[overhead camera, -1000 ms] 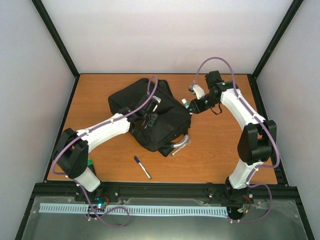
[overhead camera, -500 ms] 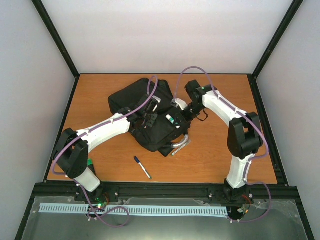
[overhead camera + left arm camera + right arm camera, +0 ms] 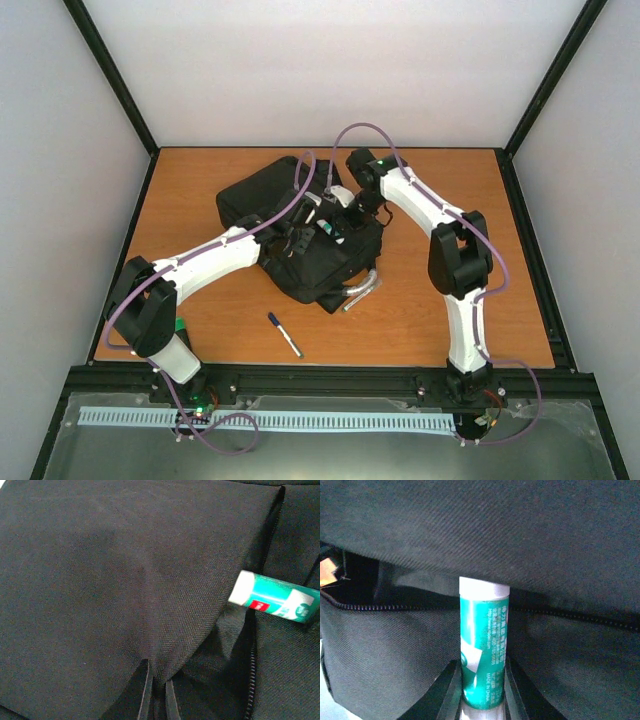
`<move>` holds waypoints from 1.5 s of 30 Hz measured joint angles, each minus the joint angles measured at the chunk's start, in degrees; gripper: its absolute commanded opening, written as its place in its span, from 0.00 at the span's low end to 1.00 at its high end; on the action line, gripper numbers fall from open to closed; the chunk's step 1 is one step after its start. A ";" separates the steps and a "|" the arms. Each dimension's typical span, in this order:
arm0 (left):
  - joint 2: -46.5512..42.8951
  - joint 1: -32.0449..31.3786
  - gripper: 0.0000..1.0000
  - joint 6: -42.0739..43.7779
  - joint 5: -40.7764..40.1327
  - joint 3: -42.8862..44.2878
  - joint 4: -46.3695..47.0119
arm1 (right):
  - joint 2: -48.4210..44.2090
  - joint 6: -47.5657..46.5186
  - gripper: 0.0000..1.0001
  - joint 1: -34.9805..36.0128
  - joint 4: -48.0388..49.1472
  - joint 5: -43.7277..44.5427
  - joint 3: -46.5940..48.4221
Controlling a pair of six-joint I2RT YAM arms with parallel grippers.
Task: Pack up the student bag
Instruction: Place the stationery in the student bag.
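Observation:
The student bag (image 3: 265, 195) is a large black backpack lying mid-table, with its grey handle (image 3: 362, 288) at the near right. My left gripper (image 3: 300, 232) is shut on a flap of the bag's fabric (image 3: 150, 605) and holds it up; its thin fingers (image 3: 144, 695) pinch the cloth. My right gripper (image 3: 340, 222) is shut on a green-and-white glue stick (image 3: 482, 650). It points the stick's white cap at the bag's zipped opening (image 3: 385, 606). The stick also shows in the left wrist view (image 3: 272, 600) and in the top view (image 3: 328, 231).
A blue pen (image 3: 284, 334) lies on the wooden table (image 3: 512, 289) in front of the bag. A small green object (image 3: 181, 325) sits by the left arm's base. Black frame posts stand at the table's corners.
My right arm has swung left with the glue stick, from beside the bag's right edge to over its opening. The left arm and the bag have stayed put.

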 measured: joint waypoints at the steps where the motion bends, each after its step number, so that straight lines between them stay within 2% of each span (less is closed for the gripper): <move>1: 0.00 0.00 0.01 0.00 0.00 0.00 -0.02 | 0.59 0.11 0.12 0.13 -0.35 0.37 0.76; 9: 0.00 0.00 0.01 0.00 0.00 0.00 -0.09 | 1.40 0.35 0.12 0.68 -1.03 1.01 2.01; 18: 0.00 0.00 0.01 0.00 0.00 0.04 -0.17 | 3.17 -0.31 0.13 2.99 -1.55 -2.40 5.75; 22: 0.00 0.00 0.01 0.00 -0.02 0.07 -0.20 | 3.96 0.44 0.19 3.30 -0.68 -2.01 6.49; 28: 0.00 0.00 0.01 0.00 -0.09 0.07 -0.20 | 3.78 1.09 0.38 3.26 1.16 -0.96 6.05; 36: 0.00 0.00 0.01 0.00 -0.11 0.07 -0.20 | -1.62 0.87 0.50 2.05 3.45 0.66 0.44; 41: 0.00 0.00 0.01 0.00 -0.09 0.07 -0.20 | -5.73 0.37 0.51 0.66 3.67 2.32 -3.13; 43: 0.00 0.00 0.01 0.00 -0.09 0.07 -0.20 | -7.50 -0.13 0.45 0.28 3.96 3.08 -4.94; 45: 0.00 0.00 0.01 0.00 -0.09 0.07 -0.20 | -9.42 -0.63 0.34 0.15 4.44 3.85 -6.97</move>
